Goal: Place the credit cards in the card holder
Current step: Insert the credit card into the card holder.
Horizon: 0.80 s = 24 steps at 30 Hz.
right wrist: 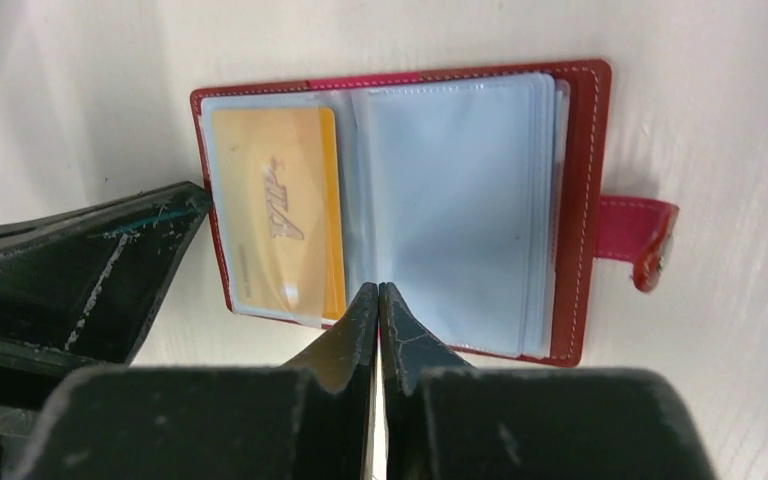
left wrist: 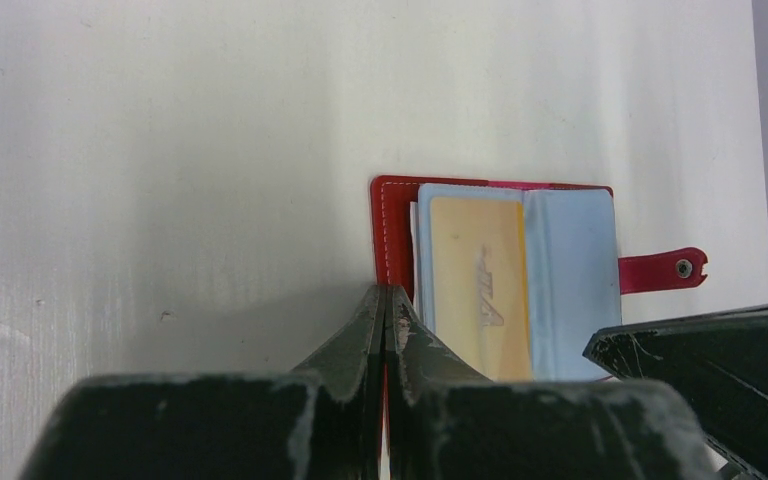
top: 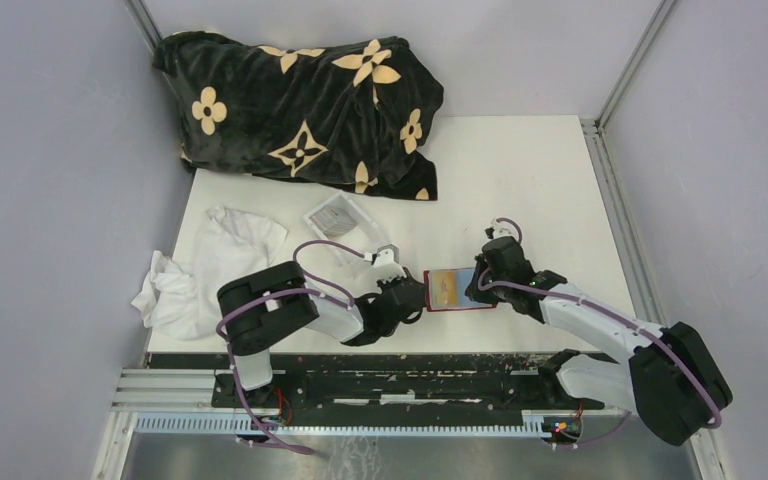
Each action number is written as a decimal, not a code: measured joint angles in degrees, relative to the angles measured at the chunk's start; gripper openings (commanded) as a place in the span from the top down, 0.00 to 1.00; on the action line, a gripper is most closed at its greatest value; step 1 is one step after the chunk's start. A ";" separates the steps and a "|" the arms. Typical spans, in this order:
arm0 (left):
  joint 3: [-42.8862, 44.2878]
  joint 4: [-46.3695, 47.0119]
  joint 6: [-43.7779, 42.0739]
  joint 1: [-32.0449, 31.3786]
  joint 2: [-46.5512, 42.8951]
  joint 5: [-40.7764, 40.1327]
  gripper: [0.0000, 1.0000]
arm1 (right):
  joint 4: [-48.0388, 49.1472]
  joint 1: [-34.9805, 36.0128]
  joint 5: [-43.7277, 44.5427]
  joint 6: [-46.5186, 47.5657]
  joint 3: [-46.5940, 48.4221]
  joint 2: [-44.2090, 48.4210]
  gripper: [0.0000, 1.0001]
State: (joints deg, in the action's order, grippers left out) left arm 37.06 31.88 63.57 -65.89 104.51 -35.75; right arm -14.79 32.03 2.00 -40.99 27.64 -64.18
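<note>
The red card holder (top: 457,291) lies open on the table between my two grippers. A yellow-orange credit card (right wrist: 278,215) sits in a clear sleeve on one side of it, and also shows in the left wrist view (left wrist: 480,285). The other sleeves (right wrist: 460,200) look empty. The snap tab (left wrist: 663,270) sticks out with its end curled up. My left gripper (left wrist: 388,292) is shut on the holder's red cover edge (left wrist: 392,235); red shows between its fingers. My right gripper (right wrist: 378,288) is shut, its tips at the holder's middle fold on the near edge. I see grey cards in the clear plastic box, but no light blue cards.
A clear plastic box (top: 342,219) lies behind the left arm. A crumpled white cloth (top: 208,268) lies at the left. A black blanket with tan flowers (top: 300,100) fills the back left. The table's right edge (top: 610,210) meets a metal rail.
</note>
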 measured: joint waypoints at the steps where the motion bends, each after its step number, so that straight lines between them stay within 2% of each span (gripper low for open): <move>1: -0.07 0.00 0.00 0.02 -0.07 0.00 0.97 | 0.31 0.00 0.00 0.09 0.55 -1.03 0.96; 8: -0.50 0.02 0.00 0.04 -0.42 -0.07 0.97 | 3.30 0.11 -0.52 0.35 1.81 -7.78 0.99; 24: -2.95 0.22 0.00 1.64 -2.32 -0.28 0.97 | 8.41 2.91 -0.96 0.13 4.48 -14.05 0.99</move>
State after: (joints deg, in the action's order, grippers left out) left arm 34.11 32.10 63.57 -64.25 102.19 -36.03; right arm -6.37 34.94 1.04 -40.86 32.12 -78.24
